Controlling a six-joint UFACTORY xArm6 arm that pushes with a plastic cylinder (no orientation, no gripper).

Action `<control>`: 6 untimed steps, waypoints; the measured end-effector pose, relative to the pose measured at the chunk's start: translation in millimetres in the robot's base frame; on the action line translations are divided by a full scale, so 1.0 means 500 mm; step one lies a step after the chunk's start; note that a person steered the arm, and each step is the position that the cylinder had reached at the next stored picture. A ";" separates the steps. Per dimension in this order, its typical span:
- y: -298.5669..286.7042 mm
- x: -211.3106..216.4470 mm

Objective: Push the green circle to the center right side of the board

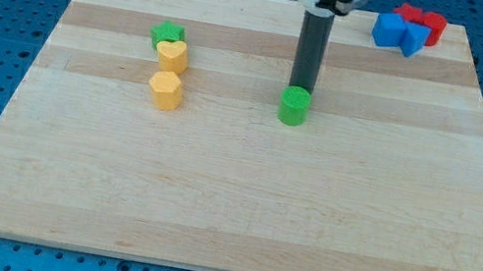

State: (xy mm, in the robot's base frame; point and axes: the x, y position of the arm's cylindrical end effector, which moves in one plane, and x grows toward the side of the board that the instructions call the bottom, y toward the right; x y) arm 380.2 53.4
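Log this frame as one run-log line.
task: green circle to center right | my tip: just behind green circle, toward view's top | circle: mid-board, not yet right | status: push pending

No writing, label, brand, number or sign can be read anywhere: the wooden bench (239, 205), the coloured blocks and the dark rod all show plain, unmarked surfaces.

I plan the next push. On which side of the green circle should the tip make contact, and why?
Contact the green circle on its side wall facing the view's left, pushing toward the view's right. It is a short upright cylinder, so aim at the middle or it may slip off. My tip now sits just behind it, toward the view's top.
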 end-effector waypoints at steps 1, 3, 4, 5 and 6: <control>-0.078 -0.012; -0.058 0.076; 0.039 0.082; 0.149 0.082; 0.151 0.096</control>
State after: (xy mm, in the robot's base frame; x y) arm 428.2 128.9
